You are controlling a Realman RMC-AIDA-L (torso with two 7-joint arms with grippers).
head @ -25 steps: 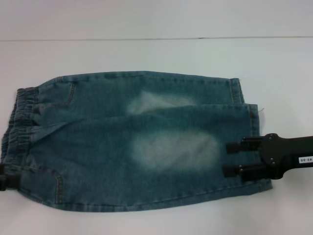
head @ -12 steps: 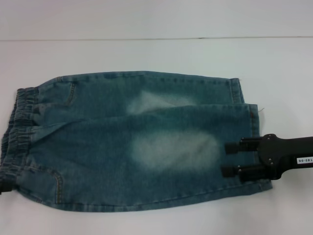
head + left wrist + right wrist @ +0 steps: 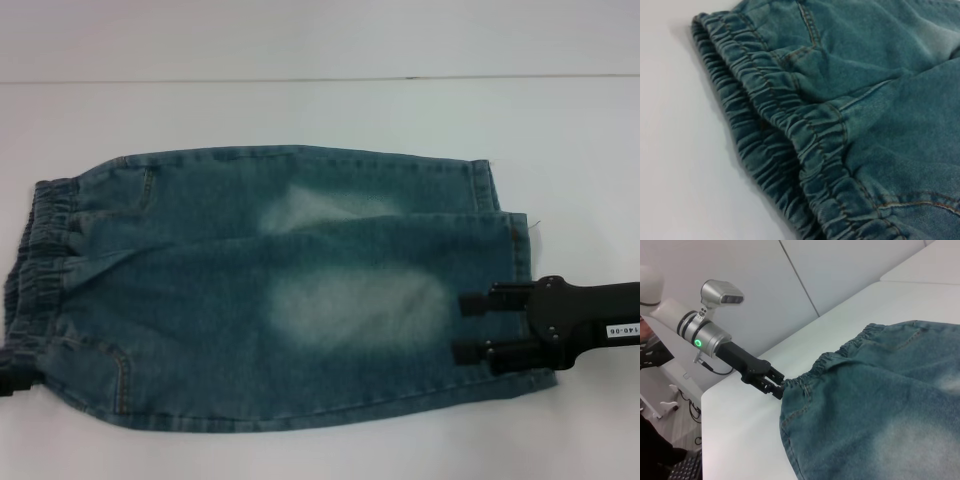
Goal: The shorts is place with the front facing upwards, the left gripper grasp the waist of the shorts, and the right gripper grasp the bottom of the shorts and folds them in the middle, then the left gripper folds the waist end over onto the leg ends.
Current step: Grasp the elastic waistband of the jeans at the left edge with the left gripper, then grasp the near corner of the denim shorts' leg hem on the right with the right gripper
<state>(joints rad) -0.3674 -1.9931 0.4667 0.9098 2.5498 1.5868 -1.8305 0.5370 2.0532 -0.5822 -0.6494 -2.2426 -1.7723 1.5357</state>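
The faded blue-green shorts point(image 3: 280, 290) lie flat on the white table, with the legs side by side. Their gathered waist point(image 3: 45, 250) is at the left and the leg ends point(image 3: 515, 250) at the right. My left gripper point(image 3: 12, 375) shows only at the left edge of the head view. In the right wrist view the left gripper point(image 3: 777, 387) is closing on the near corner of the waist point(image 3: 840, 352), which is drawn to a point. My right gripper point(image 3: 462, 327) lies over the near leg end with its two fingers spread apart, open. The left wrist view shows the ruched waist point(image 3: 790, 125) close up.
The white table point(image 3: 320, 110) runs far beyond the shorts, and its back edge meets a white wall. In the right wrist view the table's edge point(image 3: 740, 412) lies just past my left gripper, with floor and equipment beyond it.
The left gripper and the waist corner shifted a little at the left edge. The right gripper stayed in place over the leg end. The shorts hardly moved.
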